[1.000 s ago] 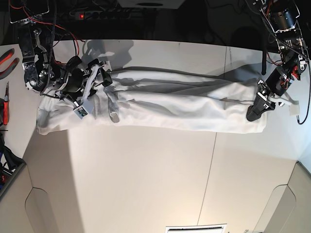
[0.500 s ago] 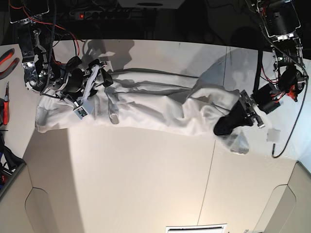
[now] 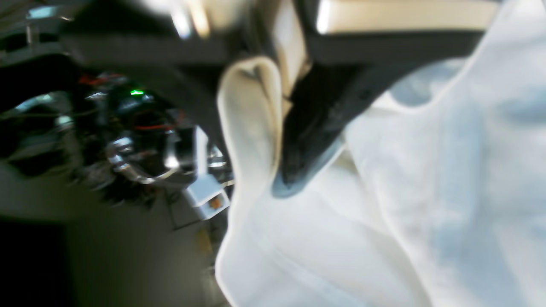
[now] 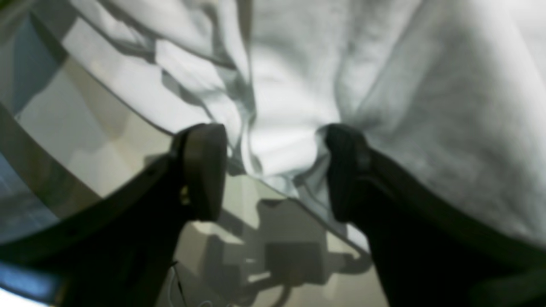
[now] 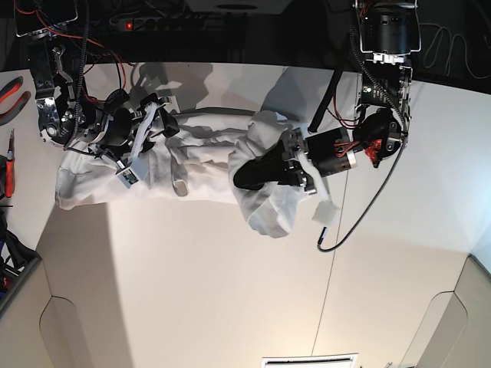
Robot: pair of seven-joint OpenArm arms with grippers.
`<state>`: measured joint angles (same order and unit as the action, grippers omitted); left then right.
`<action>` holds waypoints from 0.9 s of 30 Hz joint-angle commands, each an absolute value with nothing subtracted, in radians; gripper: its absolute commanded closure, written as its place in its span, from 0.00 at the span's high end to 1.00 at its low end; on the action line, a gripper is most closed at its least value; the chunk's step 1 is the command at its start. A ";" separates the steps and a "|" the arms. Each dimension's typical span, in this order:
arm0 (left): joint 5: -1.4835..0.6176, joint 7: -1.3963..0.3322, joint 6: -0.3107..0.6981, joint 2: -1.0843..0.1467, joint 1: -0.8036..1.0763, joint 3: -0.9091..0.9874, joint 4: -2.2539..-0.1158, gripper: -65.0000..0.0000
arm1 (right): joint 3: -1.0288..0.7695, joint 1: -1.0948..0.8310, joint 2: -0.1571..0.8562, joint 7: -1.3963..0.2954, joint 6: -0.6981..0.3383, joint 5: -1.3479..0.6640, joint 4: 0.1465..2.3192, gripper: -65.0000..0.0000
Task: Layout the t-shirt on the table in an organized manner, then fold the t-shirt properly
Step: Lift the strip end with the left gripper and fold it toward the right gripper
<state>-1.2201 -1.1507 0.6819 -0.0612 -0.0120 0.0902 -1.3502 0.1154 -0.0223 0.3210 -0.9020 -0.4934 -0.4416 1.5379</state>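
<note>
Your wide matte off-white table (image 5: 230, 291) carries the wrinkled white cotton t-shirt (image 5: 207, 165); your left gripper (image 5: 249, 176) pinches its folded edge, while your right gripper (image 5: 173, 157) stands wide apart over cloth.

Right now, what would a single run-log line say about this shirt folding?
stage: folding | left gripper: shut on t-shirt, carrying its end across toward the other arm | right gripper: open, over t-shirt's other end | table: t-shirt bunched lengthwise
</note>
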 commanded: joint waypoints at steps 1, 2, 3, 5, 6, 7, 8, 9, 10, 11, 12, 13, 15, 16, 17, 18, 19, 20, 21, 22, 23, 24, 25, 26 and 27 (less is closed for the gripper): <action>-1.209 -1.108 0.698 -0.061 -0.037 0.073 -1.369 0.00 | 0.109 -0.012 0.329 -0.890 -0.494 -0.456 1.552 0.55; -1.158 -1.077 0.698 -0.061 -0.043 0.056 -1.369 0.00 | 0.109 -0.012 0.329 -0.890 -0.494 -0.456 1.552 0.55; -1.107 -1.050 0.698 -0.061 -0.047 0.041 -1.369 0.00 | 0.109 -0.012 0.329 -0.890 -0.494 -0.456 1.552 0.55; -1.016 -1.004 0.698 -0.061 -0.053 0.015 -1.369 0.00 | 0.109 -0.012 0.329 -0.890 -0.494 -0.456 1.552 0.55; -0.978 -0.985 0.698 -0.061 -0.053 0.002 -1.369 0.00 | 0.109 -0.012 0.329 -0.890 -0.494 -0.456 1.552 0.55; -0.943 -0.966 0.698 -0.061 -0.053 -0.012 -1.369 0.00 | 0.109 -0.012 0.329 -0.890 -0.494 -0.456 1.552 0.55; -0.908 -0.949 0.698 -0.061 -0.053 -0.028 -1.369 0.00 | 0.109 -0.012 0.329 -0.889 -0.494 -0.456 1.552 0.55; -0.875 -0.930 0.698 -0.061 -0.053 -0.045 -1.369 0.00 | 0.109 -0.011 0.329 -0.889 -0.494 -0.456 1.552 0.55; -0.845 -0.907 0.698 -0.061 -0.053 -0.060 -1.369 0.00 | 0.109 -0.011 0.329 -0.889 -0.494 -0.456 1.552 0.55; -0.816 -0.879 0.698 -0.061 -0.053 -0.075 -1.369 0.00 | 0.109 -0.012 0.329 -0.887 -0.494 -0.456 1.552 0.55; -0.787 -0.850 0.698 -0.061 -0.053 -0.088 -1.369 0.00 | 0.109 -0.011 0.329 -0.886 -0.494 -0.456 1.552 0.55; -0.761 -0.822 0.698 -0.061 -0.053 -0.099 -1.369 0.00 | 0.109 -0.012 0.329 -0.886 -0.494 -0.457 1.552 0.55; -0.722 -0.778 0.698 -0.061 -0.053 -0.114 -1.369 0.00 | 0.109 -0.012 0.329 -0.886 -0.494 -0.456 1.552 0.55; -0.713 -0.768 0.698 -0.061 -0.054 -0.118 -1.369 0.02 | 0.109 -0.012 0.329 -0.886 -0.494 -0.456 1.552 0.55; -0.712 -0.767 0.698 -0.061 -0.056 -0.120 -1.369 0.12 | 0.109 -0.012 0.329 -0.886 -0.494 -0.456 1.552 0.55; -0.713 -0.767 0.698 -0.061 -0.058 -0.120 -1.369 0.22 | 0.109 -0.012 0.329 -0.886 -0.494 -0.456 1.552 0.55; -0.713 -0.767 0.698 -0.061 -0.062 -0.120 -1.369 0.29 | 0.109 -0.012 0.329 -0.886 -0.494 -0.456 1.552 0.55; -0.713 -0.767 0.698 -0.061 -0.065 -0.120 -1.369 0.34 | 0.109 -0.011 0.329 -0.886 -0.494 -0.456 1.552 0.55; -0.713 -0.767 0.698 -0.061 -0.068 -0.120 -1.369 0.35 | 0.109 -0.012 0.329 -0.886 -0.494 -0.457 1.552 0.55; -0.713 -0.767 0.698 -0.061 -0.072 -0.120 -1.369 0.35 | 0.109 -0.012 0.329 -0.886 -0.494 -0.456 1.552 0.55; -0.714 -0.767 0.698 -0.061 -0.073 -0.120 -1.369 0.35 | 0.109 -0.012 0.329 -0.886 -0.494 -0.456 1.552 0.55; -0.715 -0.767 0.698 -0.061 -0.075 -0.120 -1.369 0.35 | 0.109 -0.011 0.329 -0.886 -0.494 -0.456 1.552 0.55; -0.722 -0.767 0.698 -0.061 -0.076 -0.120 -1.369 0.35 | 0.109 -0.012 0.329 -0.886 -0.494 -0.456 1.552 0.55; -0.741 -0.767 0.698 -0.061 -0.078 -0.120 -1.369 0.35 | 0.109 -0.012 0.329 -0.886 -0.494 -0.456 1.552 0.55; -0.766 -0.768 0.698 -0.061 -0.080 -0.120 -1.369 0.35 | 0.109 -0.012 0.329 -0.886 -0.494 -0.456 1.552 0.55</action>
<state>-0.7391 -0.7898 0.6857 -0.0639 -0.0586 -0.1184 -1.3502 0.1154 -0.0223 0.3210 -0.9012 -0.4931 -0.4446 1.5379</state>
